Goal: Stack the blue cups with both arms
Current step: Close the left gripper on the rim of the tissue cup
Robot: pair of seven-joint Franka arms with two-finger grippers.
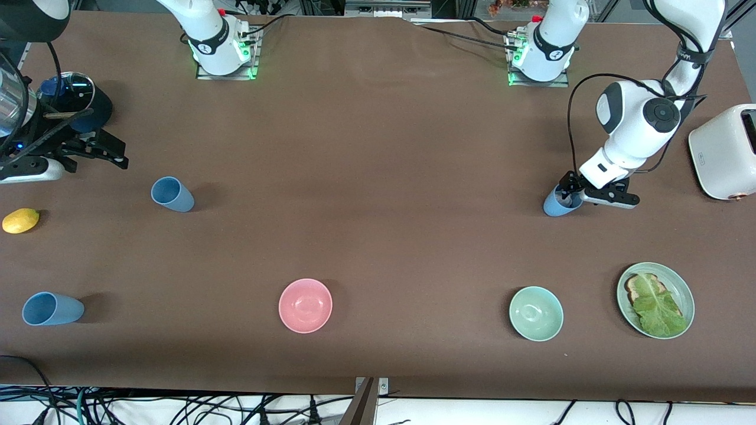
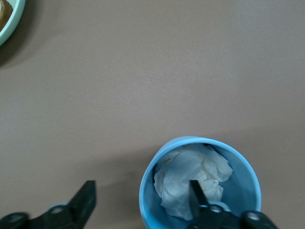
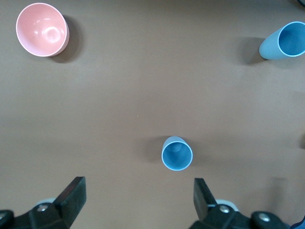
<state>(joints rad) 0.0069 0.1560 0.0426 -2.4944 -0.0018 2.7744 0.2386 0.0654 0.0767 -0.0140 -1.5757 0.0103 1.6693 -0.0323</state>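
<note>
Left wrist view shows the left pincer [image 2: 138,202] spread astride the rim of a blue cup [image 2: 200,183] near the left arm's end of the desk [image 1: 378,177], one finger inside, one outside. White crumpled paper [image 2: 193,181] hides its bottom. Such cups look light, stiff and smooth; a wall pinch suits them. The right pincer [image 3: 138,198] hangs spread over a second cup [image 3: 177,153]; a third cup [image 1: 52,309] lies by the desk's near corner, at the right arm's end.

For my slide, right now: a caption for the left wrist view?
Left gripper open astride a blue cup's rim, one finger inside beside crumpled tissue.
</note>
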